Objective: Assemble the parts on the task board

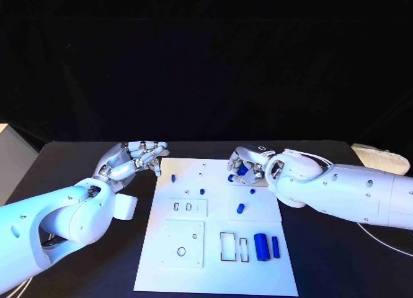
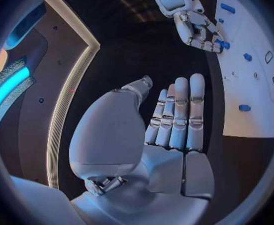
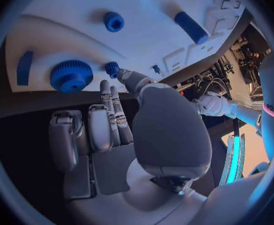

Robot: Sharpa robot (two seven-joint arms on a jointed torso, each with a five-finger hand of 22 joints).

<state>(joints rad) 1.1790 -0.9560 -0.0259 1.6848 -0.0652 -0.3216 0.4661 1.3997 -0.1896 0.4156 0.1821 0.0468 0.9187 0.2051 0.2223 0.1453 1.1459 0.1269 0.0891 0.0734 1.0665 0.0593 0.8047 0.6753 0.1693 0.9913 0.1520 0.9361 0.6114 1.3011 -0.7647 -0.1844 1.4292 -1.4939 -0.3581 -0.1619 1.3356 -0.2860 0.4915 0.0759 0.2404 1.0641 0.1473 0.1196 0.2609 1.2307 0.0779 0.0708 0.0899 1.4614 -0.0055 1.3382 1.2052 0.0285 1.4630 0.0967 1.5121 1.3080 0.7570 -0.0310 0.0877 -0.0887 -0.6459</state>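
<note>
Task board: a flat, matt white plate with rectangular cut-outs and raised panels, laid lengthwise between the two hands; assembly is judged to be at an early stage, with most parts seen loose on it.
Left hand: silver metal, held just off the board's far corner, fingers straight and side by side in the left wrist view, nothing gripped.
Right hand: silver, poised at the board's far right edge, fingers curled round a small blue piece, apparently pinched; by the look of it, this part is the one being placed.
Gear: blue plastic, round and toothed, seen just beyond the right fingertips, already lying on the board.
Cylinders: a thick blue cylinder and a thinner blue rod, smooth, lying well short of both hands, judged still to be fitted.
Small pegs: blue studs, dotted between the two hands.
</note>
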